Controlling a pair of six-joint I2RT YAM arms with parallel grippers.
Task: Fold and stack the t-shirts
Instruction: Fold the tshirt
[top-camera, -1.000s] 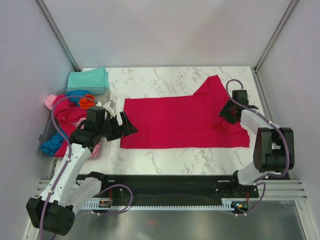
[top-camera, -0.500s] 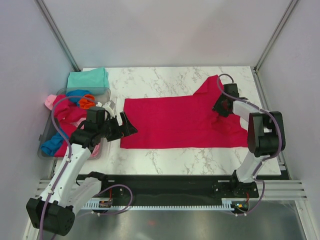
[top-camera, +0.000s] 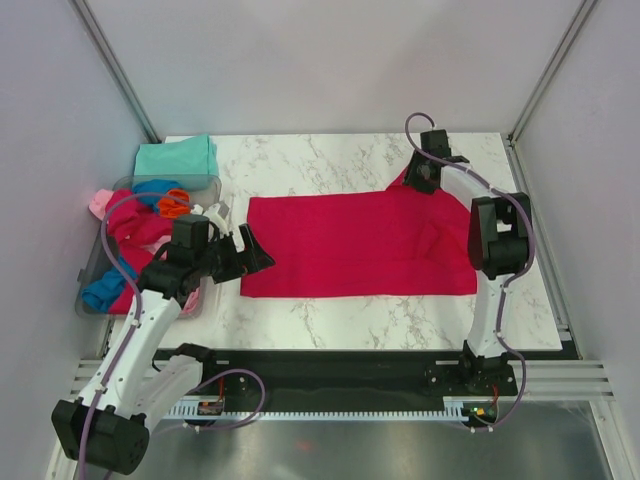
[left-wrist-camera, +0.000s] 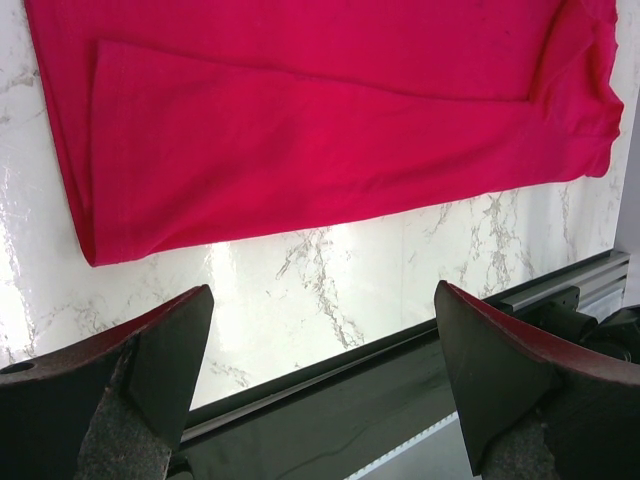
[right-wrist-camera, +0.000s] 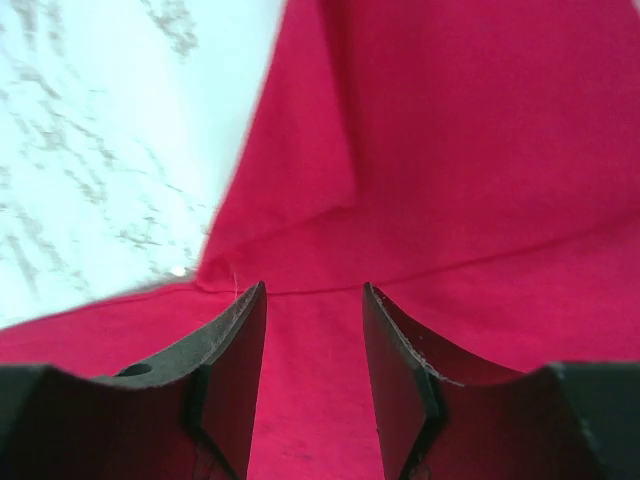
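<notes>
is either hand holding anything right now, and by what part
Nothing is held. The left hand is wide open beside the red t-shirt; the right hand is open over its far sleeve.

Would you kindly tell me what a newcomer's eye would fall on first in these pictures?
The large crimson-red cloth t-shirt lies spread flat across the middle of the white marble table, the open left claw beside its left edge, the open right claw over its far sleeve. At the left, a clear plastic bin holds bright crumpled shirts, a folded mint-teal shirt behind it.
</notes>
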